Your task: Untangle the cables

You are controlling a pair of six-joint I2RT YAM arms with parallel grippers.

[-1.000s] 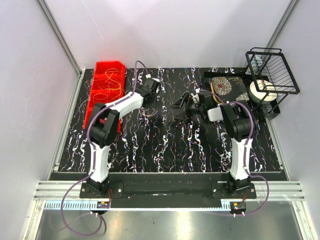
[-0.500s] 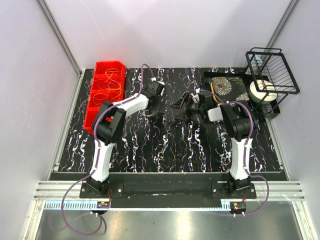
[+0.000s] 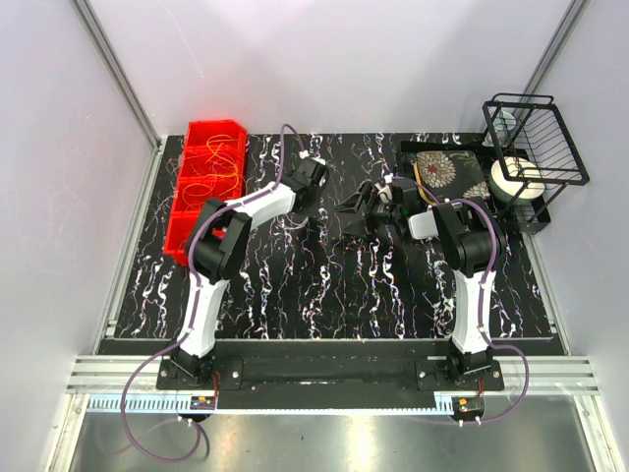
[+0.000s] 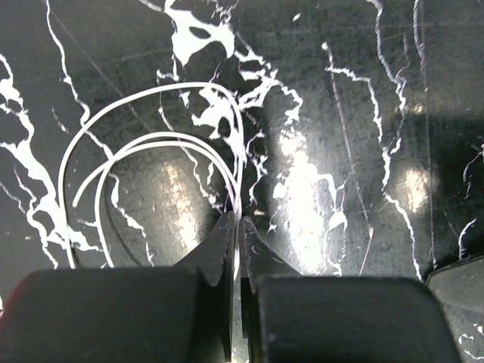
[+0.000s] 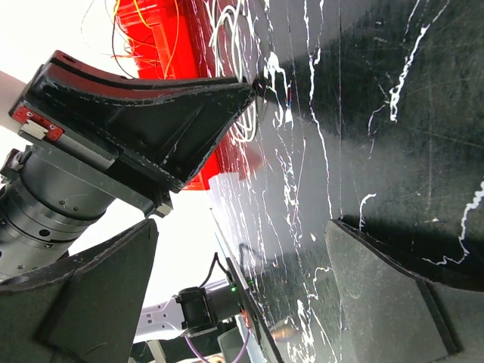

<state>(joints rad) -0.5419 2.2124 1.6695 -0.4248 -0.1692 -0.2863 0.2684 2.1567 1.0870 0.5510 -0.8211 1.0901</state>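
The left gripper (image 4: 236, 227) is closed tight on a thin white cable (image 4: 151, 144); the strand is pinched between the fingertips, and its loops are spread flat on the black marbled table (image 4: 363, 151) to the left of them. The right gripper (image 3: 348, 220) is held with its 2 fingers wide apart, low over the table and near the left gripper, gripping no cable. The orange and yellow cables (image 3: 218, 169) are heaped in the red bin (image 3: 182, 202) at the table's far left edge, well apart from both grippers.
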